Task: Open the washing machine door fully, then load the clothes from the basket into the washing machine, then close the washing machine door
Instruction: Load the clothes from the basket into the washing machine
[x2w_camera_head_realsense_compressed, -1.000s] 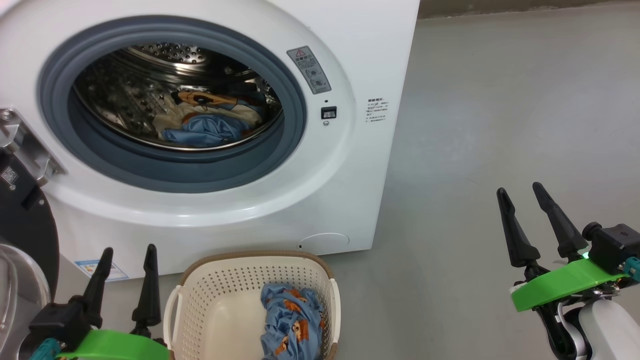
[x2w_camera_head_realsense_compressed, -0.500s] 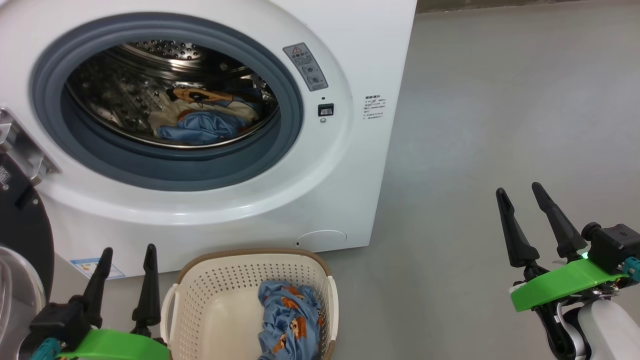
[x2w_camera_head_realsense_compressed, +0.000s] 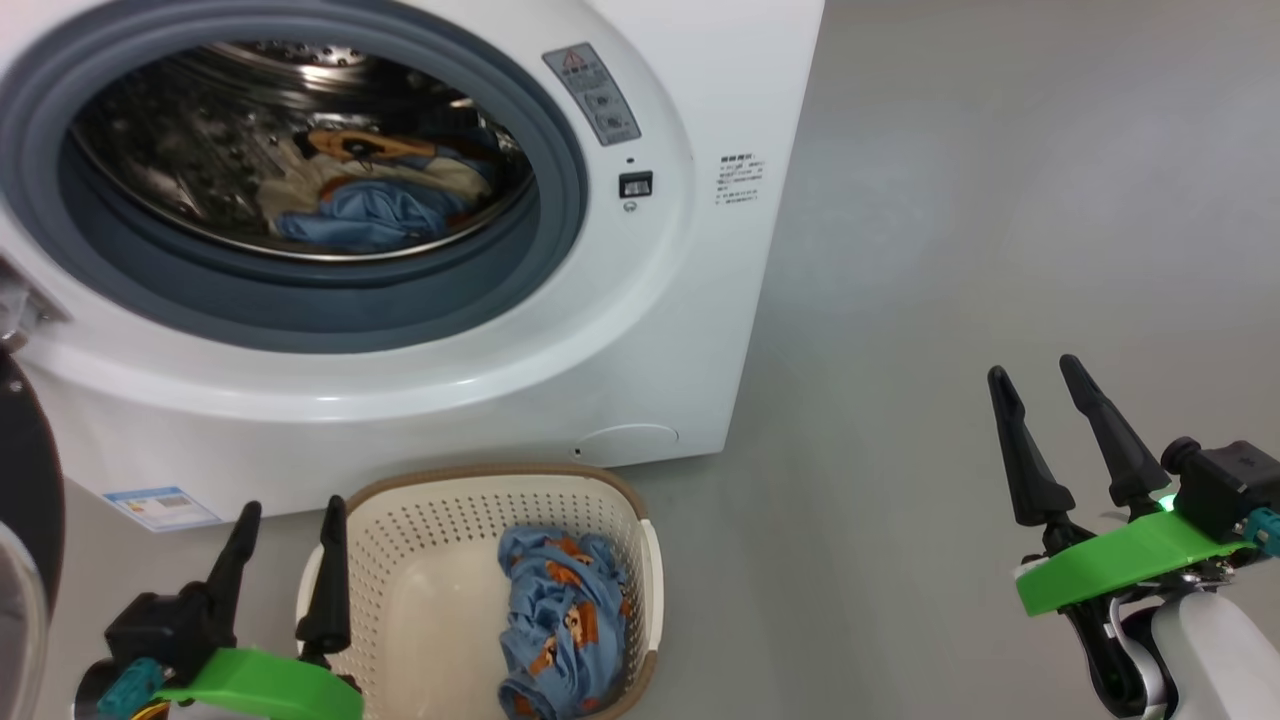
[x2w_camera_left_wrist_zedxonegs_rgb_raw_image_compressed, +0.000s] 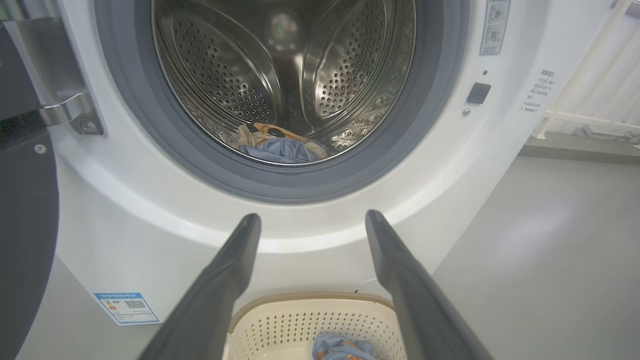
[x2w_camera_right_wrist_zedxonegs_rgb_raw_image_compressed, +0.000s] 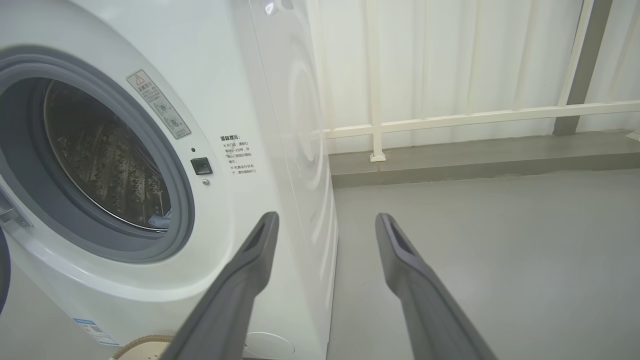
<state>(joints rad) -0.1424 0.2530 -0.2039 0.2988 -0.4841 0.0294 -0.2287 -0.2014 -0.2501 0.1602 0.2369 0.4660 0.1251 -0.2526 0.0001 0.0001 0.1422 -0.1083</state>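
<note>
As the left hand (x2w_camera_head_realsense_compressed: 292, 505) hangs released, the basket (x2w_camera_head_realsense_compressed: 500, 470) sits just beside it.

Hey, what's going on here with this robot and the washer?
The robot is midway through loading laundry. The washing machine stands open with some clothes in its drum; one blue printed piece lies in the basket. The left gripper hovers by the basket and the right gripper over the floor, both open and empty.

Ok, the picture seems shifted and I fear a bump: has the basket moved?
No. The basket sits just as before in front of the round cap on the washing machine; the whole head view shifted: the camera moved.
</note>
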